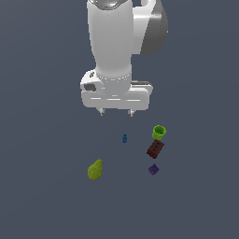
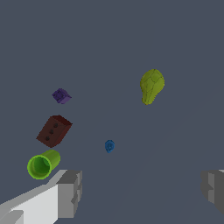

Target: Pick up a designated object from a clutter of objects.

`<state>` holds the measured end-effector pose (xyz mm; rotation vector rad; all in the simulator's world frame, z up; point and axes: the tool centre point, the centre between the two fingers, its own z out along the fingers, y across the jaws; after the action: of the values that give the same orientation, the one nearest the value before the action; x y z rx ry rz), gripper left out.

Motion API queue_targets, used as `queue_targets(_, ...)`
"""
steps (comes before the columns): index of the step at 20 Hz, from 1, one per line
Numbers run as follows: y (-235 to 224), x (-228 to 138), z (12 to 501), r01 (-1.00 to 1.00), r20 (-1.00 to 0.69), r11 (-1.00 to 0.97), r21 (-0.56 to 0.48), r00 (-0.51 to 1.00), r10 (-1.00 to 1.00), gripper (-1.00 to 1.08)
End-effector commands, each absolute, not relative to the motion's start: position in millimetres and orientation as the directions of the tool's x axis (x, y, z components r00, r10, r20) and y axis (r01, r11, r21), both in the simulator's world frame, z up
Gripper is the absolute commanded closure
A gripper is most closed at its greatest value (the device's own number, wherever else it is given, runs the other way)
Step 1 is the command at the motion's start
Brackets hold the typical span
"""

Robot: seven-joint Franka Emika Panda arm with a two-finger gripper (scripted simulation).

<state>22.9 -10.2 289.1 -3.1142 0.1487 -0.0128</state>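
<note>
The yellow-green pear [image 1: 95, 170] lies on the grey floor toward the exterior view's left; it also shows in the wrist view [image 2: 151, 85]. My gripper [image 1: 116, 112] hangs open and empty above the floor, well apart from the pear, with its fingers [image 2: 70, 192] wide apart. The tiny blue thing [image 1: 124, 138] lies just below the gripper and shows in the wrist view [image 2: 109, 145].
A bright green cup [image 1: 158, 132] stands upright, shown in the wrist view [image 2: 42, 164]. A dark red-brown block [image 1: 155, 149] and a small purple cube [image 1: 153, 169] sit on the exterior view's right; both show in the wrist view [image 2: 54, 131] [image 2: 61, 96].
</note>
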Motion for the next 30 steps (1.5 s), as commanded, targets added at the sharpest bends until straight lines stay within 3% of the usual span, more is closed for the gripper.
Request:
queue_targets(1,-14.8,32.0,280.1,-0.128,0.005,-0.991,-0.025,0.992,-0.128,-0.92)
queue_targets(17,-69.7,109.9,168.1,-0.446,-0.004,-0.895,-0.017,0.895,-0.446,-0.92)
queue_targets(30,-101.4,134.5,97.2,-0.590,-0.001,-0.807,-0.001,0.807,-0.590,-0.92)
